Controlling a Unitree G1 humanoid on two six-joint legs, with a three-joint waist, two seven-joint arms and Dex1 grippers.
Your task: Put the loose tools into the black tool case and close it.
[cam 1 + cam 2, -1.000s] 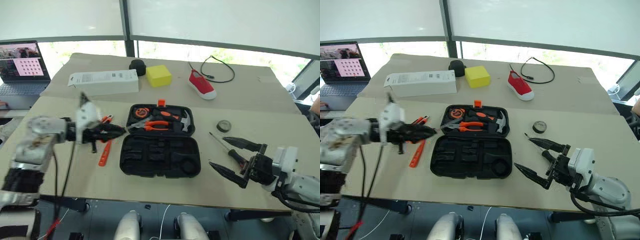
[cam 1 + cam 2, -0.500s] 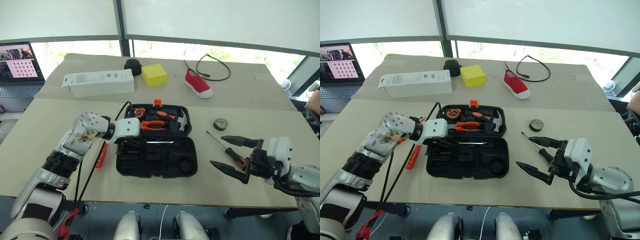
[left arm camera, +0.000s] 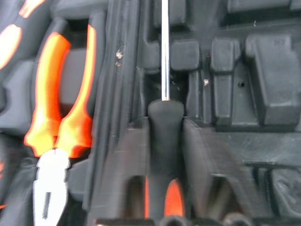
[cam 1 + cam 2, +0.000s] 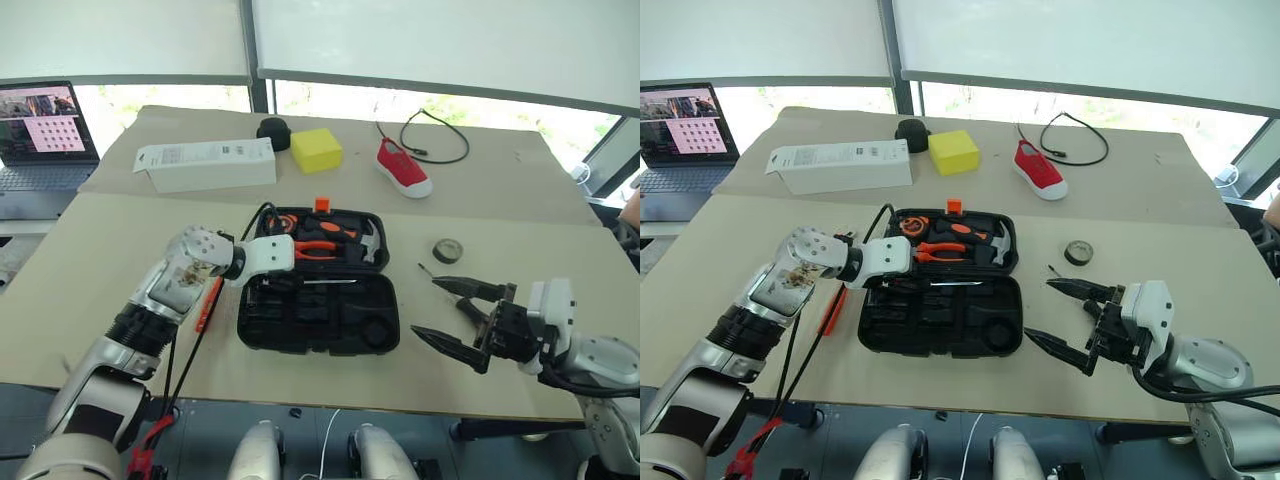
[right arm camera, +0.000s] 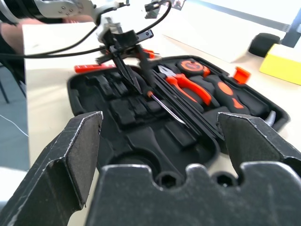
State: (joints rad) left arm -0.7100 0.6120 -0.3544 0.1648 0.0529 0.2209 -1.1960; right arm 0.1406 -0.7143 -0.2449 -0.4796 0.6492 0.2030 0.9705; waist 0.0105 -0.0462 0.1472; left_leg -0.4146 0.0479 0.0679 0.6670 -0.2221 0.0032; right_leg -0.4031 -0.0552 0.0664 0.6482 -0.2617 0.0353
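Seating its screwdriver (image 3: 163,61) in the black tool case (image 4: 320,325), your left gripper (image 3: 162,136) clamps the handle, shaft toward three o'clock.

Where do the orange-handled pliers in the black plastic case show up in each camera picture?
Left eye view: orange-handled pliers in the black plastic tool case's far half, mid-picture.
Right eye view: same slot, just left of centre.
Left wrist view: close up, left of the hinge ridge.
Right wrist view: in the far half.
Shared landmark: the screwdriver's silver shaft beside them.
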